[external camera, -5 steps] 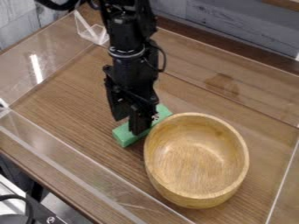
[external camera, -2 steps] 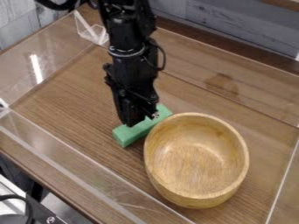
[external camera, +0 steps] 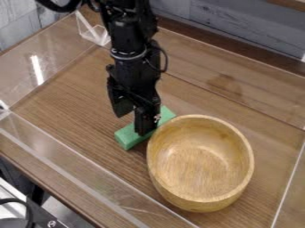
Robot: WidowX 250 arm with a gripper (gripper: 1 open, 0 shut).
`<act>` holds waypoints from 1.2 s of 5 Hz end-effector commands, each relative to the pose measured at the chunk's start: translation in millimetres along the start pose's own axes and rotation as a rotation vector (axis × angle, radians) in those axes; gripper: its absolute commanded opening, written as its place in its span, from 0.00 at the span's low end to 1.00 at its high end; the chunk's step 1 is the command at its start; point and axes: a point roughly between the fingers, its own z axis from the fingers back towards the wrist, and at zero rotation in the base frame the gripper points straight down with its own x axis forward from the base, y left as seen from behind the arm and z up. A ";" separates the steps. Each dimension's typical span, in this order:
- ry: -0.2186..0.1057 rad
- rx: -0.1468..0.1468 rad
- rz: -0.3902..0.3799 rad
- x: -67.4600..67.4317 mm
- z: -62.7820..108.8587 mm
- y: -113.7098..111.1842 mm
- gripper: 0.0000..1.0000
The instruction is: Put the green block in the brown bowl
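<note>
No text, label, brand, number or sign can be read anywhere in the camera view; every surface shown is plain or too small and blurred to make out.

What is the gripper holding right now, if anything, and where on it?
Nothing is held. The gripper stands open, straddling the green block, which lies flat on the table beside the brown bowl.

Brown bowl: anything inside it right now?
Nothing visible inside the brown bowl: only bare wood grain. The green block lies outside on the table, against the rim's left side, under the open gripper, which covers its middle.
</note>
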 end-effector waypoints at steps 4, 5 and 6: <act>-0.047 0.012 0.004 3.3 -14.9 8.4 0.00; -0.025 -0.009 0.023 -0.6 -11.6 3.2 0.00; 0.000 -0.031 0.046 -4.2 -6.9 -2.2 0.00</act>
